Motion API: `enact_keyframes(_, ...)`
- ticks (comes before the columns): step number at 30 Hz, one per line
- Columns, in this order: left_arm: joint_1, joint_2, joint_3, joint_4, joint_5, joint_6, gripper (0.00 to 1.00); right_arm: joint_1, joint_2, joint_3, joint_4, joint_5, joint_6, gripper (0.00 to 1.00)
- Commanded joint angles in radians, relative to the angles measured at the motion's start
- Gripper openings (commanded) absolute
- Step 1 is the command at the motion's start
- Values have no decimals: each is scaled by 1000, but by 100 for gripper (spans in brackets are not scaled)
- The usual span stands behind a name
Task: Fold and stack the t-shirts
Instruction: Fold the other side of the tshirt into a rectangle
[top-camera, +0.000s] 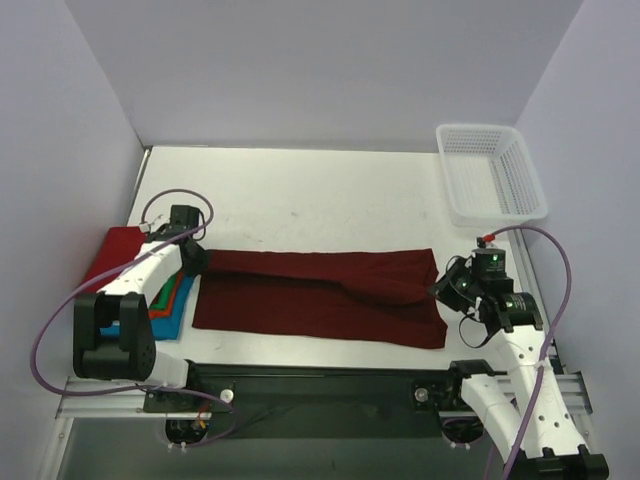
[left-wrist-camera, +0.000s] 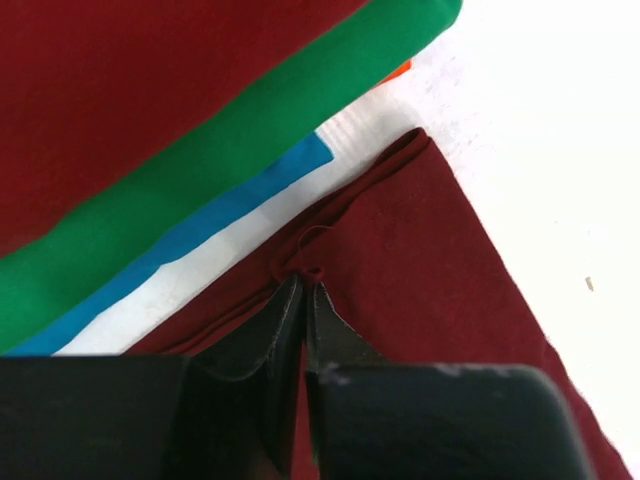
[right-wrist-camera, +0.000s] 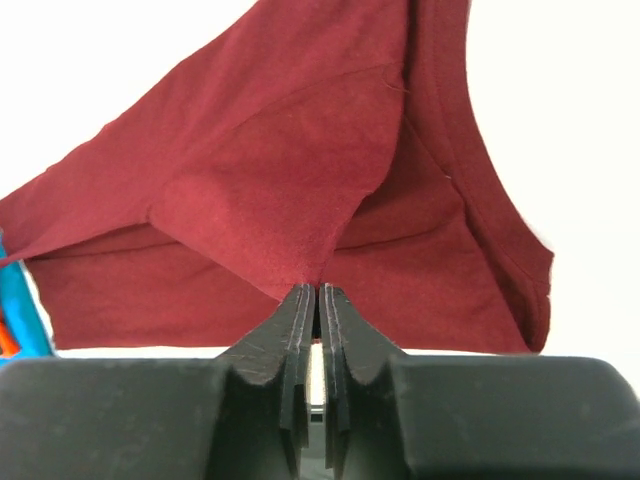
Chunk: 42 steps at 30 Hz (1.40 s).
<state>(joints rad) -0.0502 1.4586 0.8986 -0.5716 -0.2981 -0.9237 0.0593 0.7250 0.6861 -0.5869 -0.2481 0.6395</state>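
Observation:
A dark maroon t-shirt (top-camera: 320, 295) lies in a long folded band across the near middle of the table. My left gripper (top-camera: 195, 258) is shut on its far left corner; the left wrist view shows the fingertips (left-wrist-camera: 305, 285) pinching a small pucker of the maroon cloth (left-wrist-camera: 430, 270). My right gripper (top-camera: 442, 290) is shut on the shirt's right edge, and a fold of the cloth (right-wrist-camera: 300, 170) rises from its closed tips (right-wrist-camera: 317, 292). To the left lies a stack of folded shirts with red (top-camera: 118, 250) on top, then green (left-wrist-camera: 250, 140), orange (left-wrist-camera: 400, 70) and blue (left-wrist-camera: 200, 235).
A white mesh basket (top-camera: 492, 170) stands at the far right corner. White walls close in the table at the back and on both sides. The stack lies against the left table edge, beside the left arm's base (top-camera: 115, 335).

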Motion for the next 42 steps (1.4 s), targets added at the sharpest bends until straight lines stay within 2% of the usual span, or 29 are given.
enact_keyframes(1,12,-55,-29,42,-15,13,20,-6,-12,-45,-30,58,-26,11)
enact_keyframes(2,12,-64,-35,48,-10,14,30,-6,-10,-52,-28,62,-27,14)
enact_keyframes(3,12,-69,-43,58,-9,16,35,-6,-10,-60,-30,69,-27,17)
enact_keyframes(4,12,-73,-50,64,-6,16,53,-6,-12,-68,-30,75,-27,27)
enact_keyframes(5,12,-84,-61,70,2,16,62,-6,-13,-77,-28,81,-26,33)
enact_keyframes(7,12,-95,-67,91,13,19,70,-4,-18,-77,-28,82,-34,44)
enact_keyframes(8,12,-105,-69,96,17,19,72,-3,-18,-68,-27,87,-41,46)
enact_keyframes(11,0,-127,-72,114,39,31,72,46,-1,-42,-24,107,-69,47)
enact_keyframes(13,-13,-138,-72,118,40,34,72,117,34,-17,-13,173,-63,45)
enact_keyframes(14,-17,-147,-73,121,45,37,72,223,51,-11,-7,203,-57,43)
enact_keyframes(16,-34,-152,-70,115,42,40,72,334,106,7,25,316,-31,39)
enact_keyframes(17,-40,-155,-69,115,43,40,72,461,129,18,35,366,-21,37)
enact_keyframes(19,-63,-159,-64,110,40,46,72,578,212,53,59,471,-9,31)
enact_keyframes(21,-80,-162,-63,104,31,52,72,717,320,84,78,522,-11,30)
enact_keyframes(24,-89,-164,-64,104,34,56,72,830,494,164,93,630,-24,30)
enact_keyframes(26,-97,-167,-72,107,39,56,72,850,624,217,107,679,-60,31)
enact_keyframes(32,-115,-185,-86,111,48,62,72,869,803,285,147,711,-129,39)
enact_keyframes(42,-131,-221,-112,127,73,79,71,867,875,285,176,668,-144,37)
